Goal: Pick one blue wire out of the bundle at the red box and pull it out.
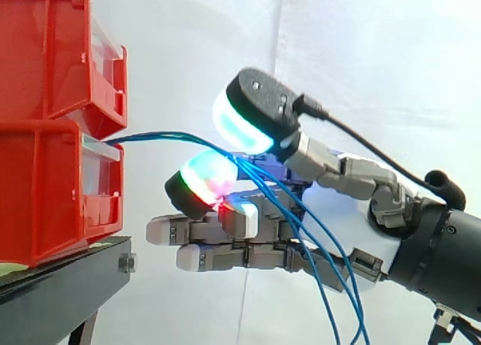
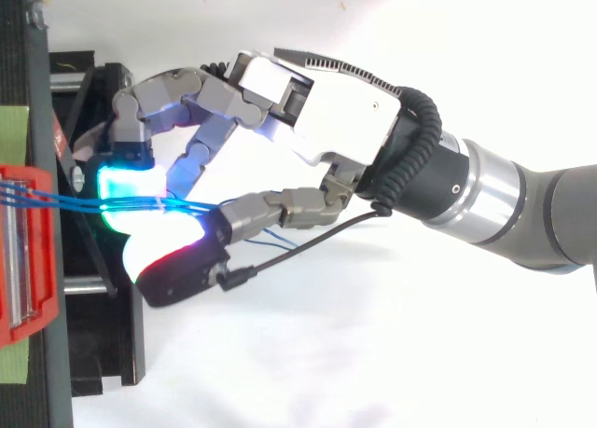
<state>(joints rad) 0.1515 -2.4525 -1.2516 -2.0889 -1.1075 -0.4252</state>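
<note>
Red bins (image 1: pixel 52 89): two, stacked, sitting on the black stand (image 1: pixel 60 281); left sides cut off.
Blue wires (image 1: pixel 161 137): about three strands, leaving the lower bin's front, running level to the hand, then hanging down out of frame.
Hand (image 2: pixel 326 120): pinching the wires between two glowing pads (image 1: pixel 240 123); other fingers lying straight underneath.
Hard to make out: how many strands are actually pinched.

Side cam sits pretty much level with the red bins (image 1: pixel 45 134), up close, looking across them, with the bins at its left edge and the arm coming in from the right. Top cam looks down from close overhead, bins also at the left. Both catch the same patch: bin front, blue wires (image 1: pixel 165 137) and the hand (image 2: pixel 345 120).
</note>
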